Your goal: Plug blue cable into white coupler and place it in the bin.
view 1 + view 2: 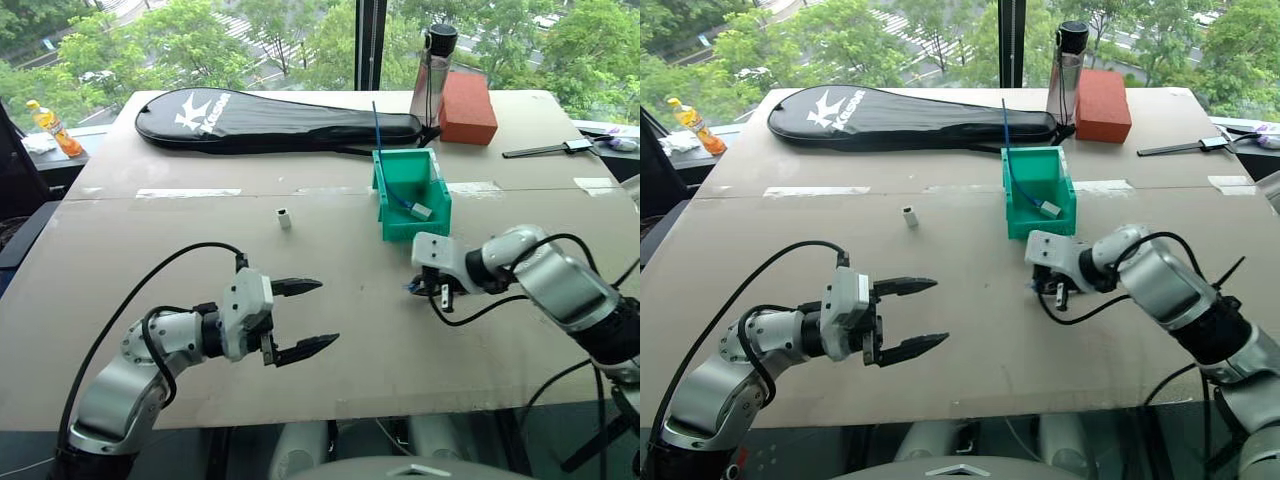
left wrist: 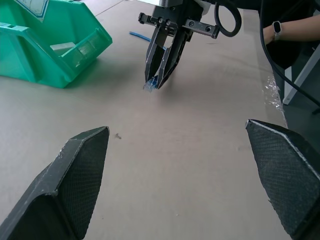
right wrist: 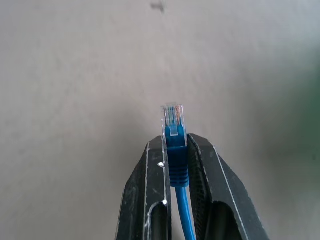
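Note:
My right gripper (image 1: 417, 287) is shut on the blue cable (image 3: 178, 172) just behind its clear plug, which sticks out past the fingertips. It hovers low over the table, just in front of the green bin (image 1: 412, 230). In the left wrist view the plug (image 2: 150, 86) shows at the tips of the right gripper (image 2: 157, 80). The white coupler (image 1: 284, 218) stands alone on the table, left of the bin. My left gripper (image 1: 305, 320) is open and empty, nearer the front edge, its jaws pointing toward the right gripper.
Inside the bin lie another blue cable (image 1: 377, 130) and a white block (image 1: 421, 211). A black racket bag (image 1: 270, 120), a bottle (image 1: 432, 80) and a red block (image 1: 467, 107) line the far edge. A person's hand (image 2: 282, 30) with a watch shows beyond the table's right side.

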{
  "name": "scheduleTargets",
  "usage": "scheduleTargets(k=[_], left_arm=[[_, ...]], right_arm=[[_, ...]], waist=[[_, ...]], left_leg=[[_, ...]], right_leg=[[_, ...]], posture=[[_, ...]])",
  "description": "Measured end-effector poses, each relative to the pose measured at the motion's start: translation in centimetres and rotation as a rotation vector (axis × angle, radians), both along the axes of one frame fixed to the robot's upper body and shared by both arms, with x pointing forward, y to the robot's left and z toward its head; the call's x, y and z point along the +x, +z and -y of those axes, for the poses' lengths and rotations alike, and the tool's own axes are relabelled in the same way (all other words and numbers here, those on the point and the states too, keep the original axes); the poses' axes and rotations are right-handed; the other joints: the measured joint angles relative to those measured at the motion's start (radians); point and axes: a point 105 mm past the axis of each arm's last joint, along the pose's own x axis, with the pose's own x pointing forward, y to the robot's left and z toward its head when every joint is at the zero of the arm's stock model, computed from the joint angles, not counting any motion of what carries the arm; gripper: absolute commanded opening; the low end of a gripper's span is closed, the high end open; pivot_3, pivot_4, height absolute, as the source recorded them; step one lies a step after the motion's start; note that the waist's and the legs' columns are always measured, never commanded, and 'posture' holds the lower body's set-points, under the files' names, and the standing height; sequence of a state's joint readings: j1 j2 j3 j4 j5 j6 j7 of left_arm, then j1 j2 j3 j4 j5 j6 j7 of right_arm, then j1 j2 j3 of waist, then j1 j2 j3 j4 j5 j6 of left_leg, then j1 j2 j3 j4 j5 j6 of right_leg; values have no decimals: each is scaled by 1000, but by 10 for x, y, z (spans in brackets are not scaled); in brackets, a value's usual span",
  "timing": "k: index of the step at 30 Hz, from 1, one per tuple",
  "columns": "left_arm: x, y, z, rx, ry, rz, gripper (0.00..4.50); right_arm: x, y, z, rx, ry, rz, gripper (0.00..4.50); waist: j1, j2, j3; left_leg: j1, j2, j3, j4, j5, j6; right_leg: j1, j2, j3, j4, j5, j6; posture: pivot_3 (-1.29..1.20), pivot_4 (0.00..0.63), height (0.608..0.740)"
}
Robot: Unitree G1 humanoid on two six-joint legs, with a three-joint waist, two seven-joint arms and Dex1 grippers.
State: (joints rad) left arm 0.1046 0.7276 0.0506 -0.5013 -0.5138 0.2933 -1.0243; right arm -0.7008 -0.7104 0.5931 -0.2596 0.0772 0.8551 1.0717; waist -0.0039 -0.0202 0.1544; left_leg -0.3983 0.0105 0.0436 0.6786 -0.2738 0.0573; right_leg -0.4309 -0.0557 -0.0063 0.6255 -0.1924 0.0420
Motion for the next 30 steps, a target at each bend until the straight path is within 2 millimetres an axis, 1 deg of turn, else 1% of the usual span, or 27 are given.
scheduleTargets(k=[2,4,5,6,7,9,12,13,15,16,18,20,21,23,25,27,30], left_arm=[[0,-1,-1,1,1,2,4500],[0,-2,-2,6,3,6,4500],[1,-3,-4,12,7,7,4500],[1,-3,-4,15,10,9,4500],[3,-3,-5,20,12,17,4500],[6,-1,-6,28,17,35,4500],[14,4,-5,41,18,69,4500],[16,5,-4,46,15,80,4500],[21,6,-2,46,9,89,4500],[24,7,0,45,3,98,4500],[31,7,7,44,-18,107,4500],[37,5,13,57,-44,102,4500],[41,4,17,67,-57,101,4500],[49,-1,22,87,-81,92,4500],[60,-6,36,85,-120,89,4500],[69,-12,47,79,-141,81,4500],[76,-20,59,96,-190,88,4500]], right_arm=[[1,-3,-12,-11,32,12,25],[5,-5,-16,-27,44,26,820],[9,-5,-18,-31,55,44,1089],[12,-5,-19,-30,61,56,1483],[15,-5,-20,-24,69,69,2062],[18,-4,-18,-15,76,88,2850],[19,-2,-13,45,65,122,4215],[17,-1,-11,85,58,128,4448],[9,4,-7,165,57,126,4448],[4,9,-4,220,54,127,4448],[-8,28,3,342,56,173,4448],[-19,40,14,438,41,202,4448],[-26,43,21,479,27,214,4448],[-41,39,35,533,-11,211,4448],[-63,30,54,570,-85,202,4448],[-76,24,69,581,-165,184,4448],[-87,26,87,587,-258,244,4448]], waist=[[3,0,0],[3,0,0],[2,0,0],[0,0,0],[-3,0,0],[-4,0,0],[0,0,0],[2,0,0],[6,0,0],[8,1,0],[15,0,0],[19,0,0],[24,0,0],[27,0,0],[39,0,0],[36,0,0],[19,0,0]], left_leg=[[0,0,0,0,0,0],[0,-1,0,0,0,0],[0,-1,0,0,0,0],[0,-1,0,0,0,0],[0,-1,0,0,0,0],[1,-1,-1,0,0,0],[0,-1,-1,0,0,0],[0,-1,-1,0,0,0],[-1,-1,-1,0,0,0],[-1,-1,-1,0,0,0],[-1,-1,-1,0,0,0],[-1,-1,-2,0,0,0],[-1,-1,-3,0,0,0],[-1,-2,-3,0,0,0],[-1,-3,-4,0,0,0],[0,-3,-2,2,0,0],[1,-2,-2,3,0,0]], right_leg=[[0,-1,0,0,0,0],[0,-2,0,0,0,0],[0,-2,-1,0,0,0],[0,-1,-1,0,0,0],[0,-1,-1,0,0,0],[0,-1,-1,0,0,0],[1,-1,-2,0,0,0],[1,-1,-2,0,0,0],[0,-1,-1,0,0,0],[0,-1,-1,0,0,0],[0,-1,-1,-1,0,0],[1,-1,-1,-1,0,0],[2,-1,-2,-1,0,0],[3,0,-2,-1,0,0],[4,0,-2,-1,0,1],[4,0,-1,-1,0,1],[4,1,-1,0,-1,3]], posture=[[0,150,740],[0,150,740],[0,150,740],[0,150,740],[0,150,740],[0,150,740],[0,150,740],[0,150,740],[0,150,740],[0,150,740],[0,150,740],[0,150,740],[0,150,740],[0,150,740],[0,150,740],[0,150,740],[0,150,740]])
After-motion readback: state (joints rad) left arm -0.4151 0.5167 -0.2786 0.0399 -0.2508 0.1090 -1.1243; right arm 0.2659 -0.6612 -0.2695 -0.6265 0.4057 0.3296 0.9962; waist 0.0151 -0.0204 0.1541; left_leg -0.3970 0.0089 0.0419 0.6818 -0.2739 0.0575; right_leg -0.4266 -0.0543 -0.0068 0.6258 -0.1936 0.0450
